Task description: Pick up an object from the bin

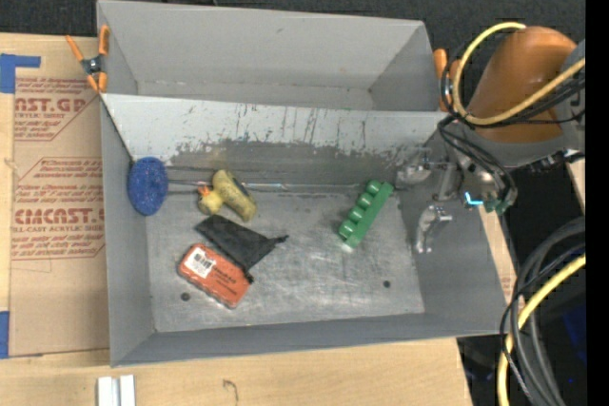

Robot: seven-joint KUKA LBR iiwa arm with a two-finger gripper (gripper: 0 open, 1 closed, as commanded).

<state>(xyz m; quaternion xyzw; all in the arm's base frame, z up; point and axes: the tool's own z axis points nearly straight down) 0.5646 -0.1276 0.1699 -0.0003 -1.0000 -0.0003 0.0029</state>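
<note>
My gripper hangs over the right side of the bin, close to its right wall, with nothing between its fingers, which stand a little apart. A green toothed plastic block lies just left of it on the bin floor, slanted. Further left rests a black wedge-shaped piece.
A yellow toy-like piece and a blue round sponge-like ball lie at the left. An orange-red flat packet sits at the front left. The arm with its orange cover and yellow cables stands at the bin's right rim.
</note>
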